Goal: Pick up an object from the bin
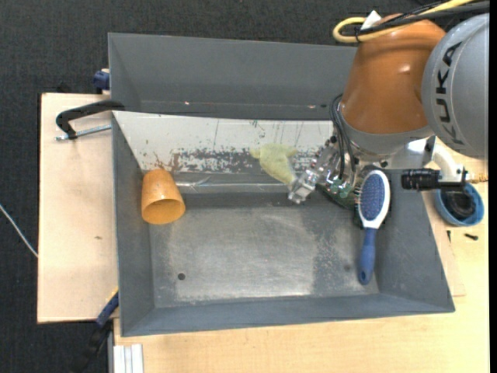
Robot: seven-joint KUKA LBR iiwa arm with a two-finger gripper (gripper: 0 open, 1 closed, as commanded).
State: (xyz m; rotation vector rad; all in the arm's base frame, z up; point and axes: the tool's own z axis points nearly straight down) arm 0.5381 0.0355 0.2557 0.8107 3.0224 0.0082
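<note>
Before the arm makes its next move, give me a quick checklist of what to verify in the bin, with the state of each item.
1. The tool is down inside the bin, near the far wall: ok.
2. The pale yellow thing lies right beside the tool: ok.
3. Whether the tool holds anything: cannot tell.
4. The blue and white brush lies close under the wrist on the right slope: not ok, it may get bumped.
5. The orange cup lies on its side at the left, well apart from the tool: ok.
</note>
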